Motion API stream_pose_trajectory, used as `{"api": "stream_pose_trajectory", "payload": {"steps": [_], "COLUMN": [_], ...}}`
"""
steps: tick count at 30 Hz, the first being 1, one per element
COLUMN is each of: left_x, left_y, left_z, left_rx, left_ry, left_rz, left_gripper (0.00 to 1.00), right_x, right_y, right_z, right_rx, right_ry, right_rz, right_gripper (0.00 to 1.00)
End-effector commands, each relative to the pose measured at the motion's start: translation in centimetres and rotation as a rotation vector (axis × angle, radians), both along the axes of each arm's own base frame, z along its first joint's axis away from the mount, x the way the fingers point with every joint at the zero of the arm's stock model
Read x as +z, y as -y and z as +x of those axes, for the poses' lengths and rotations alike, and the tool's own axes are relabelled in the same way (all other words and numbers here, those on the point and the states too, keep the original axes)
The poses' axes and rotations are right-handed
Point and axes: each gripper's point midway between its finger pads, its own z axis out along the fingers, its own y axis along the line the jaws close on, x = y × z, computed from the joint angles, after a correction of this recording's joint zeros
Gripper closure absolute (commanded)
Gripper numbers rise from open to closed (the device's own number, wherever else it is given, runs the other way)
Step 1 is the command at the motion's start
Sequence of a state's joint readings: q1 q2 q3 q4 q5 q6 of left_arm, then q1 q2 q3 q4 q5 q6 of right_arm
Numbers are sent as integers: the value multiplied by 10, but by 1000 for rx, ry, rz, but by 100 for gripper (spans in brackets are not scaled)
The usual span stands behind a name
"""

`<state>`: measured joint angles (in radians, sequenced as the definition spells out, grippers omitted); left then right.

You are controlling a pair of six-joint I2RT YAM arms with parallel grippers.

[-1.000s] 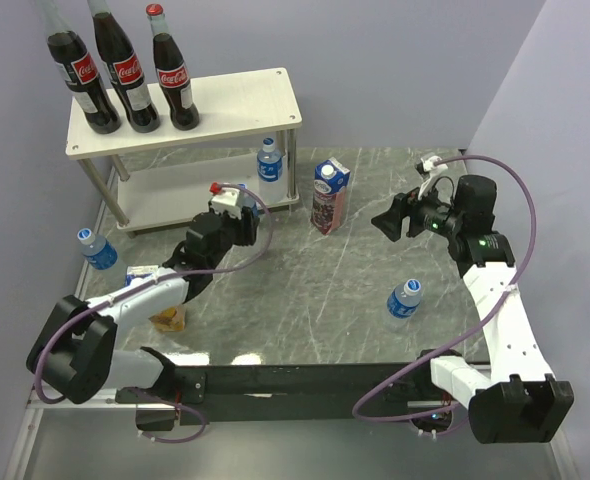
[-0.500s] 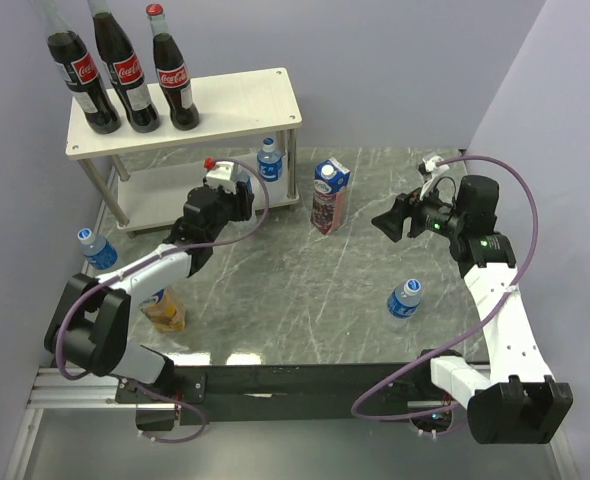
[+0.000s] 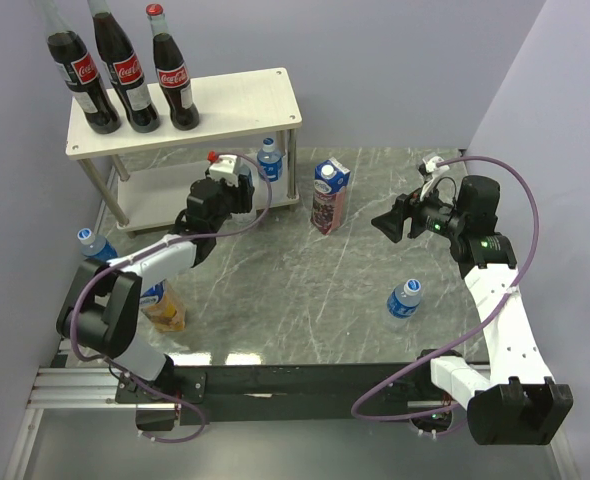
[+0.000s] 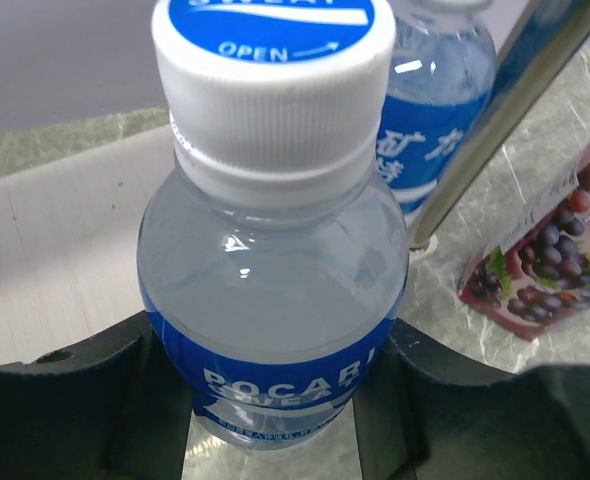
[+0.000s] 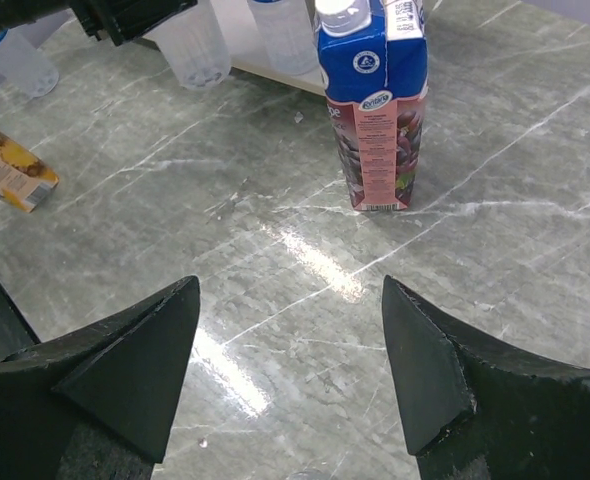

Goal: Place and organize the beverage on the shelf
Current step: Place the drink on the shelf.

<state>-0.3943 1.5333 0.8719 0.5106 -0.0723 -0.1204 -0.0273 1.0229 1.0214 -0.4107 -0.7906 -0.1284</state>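
Note:
My left gripper [image 3: 239, 193] is shut on a small blue-labelled water bottle [image 4: 275, 300], held upright at the front right corner of the shelf's lower board [image 4: 55, 250]. A second water bottle [image 3: 268, 160] stands just behind it, beside the shelf's silver leg [image 4: 505, 110]. Three cola bottles [image 3: 127, 68] stand on the left of the shelf's top board [image 3: 237, 100]. The purple juice carton [image 3: 330, 196] stands upright mid-table. My right gripper [image 3: 386, 222] hovers open and empty right of it, facing it [image 5: 375, 110].
A yellow carton [image 3: 165, 311] stands upright near the left arm. One water bottle [image 3: 97, 248] stands at the table's left edge, another [image 3: 405, 298] near the right arm. Walls close in on the left and right.
My left gripper has carried the water bottle up and away from me, towards the shelf's lower board. The right arm has barely moved.

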Motion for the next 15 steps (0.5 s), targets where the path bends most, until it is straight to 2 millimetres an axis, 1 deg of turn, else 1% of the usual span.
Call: {"api": "stream_pose_trajectory", "payload": {"steps": [1,8,15], "left_x": [113,115,111], "left_y": [2,0,-5], "left_z": [18,25,37], "left_rx": [-2,8,32], "left_ry": [329,350,364], "left_rz": [-120,-107,-94], "left_gripper": [100,100,100], "right_x": [12,11,11], "right_y": [1,1,-1], "right_z": [0,-1,-2], "right_rx": [12,18,25], "right_ry": [65,63,64], "right_rz": [-3,-4,-3], "right_gripper": [21,21,21]}}
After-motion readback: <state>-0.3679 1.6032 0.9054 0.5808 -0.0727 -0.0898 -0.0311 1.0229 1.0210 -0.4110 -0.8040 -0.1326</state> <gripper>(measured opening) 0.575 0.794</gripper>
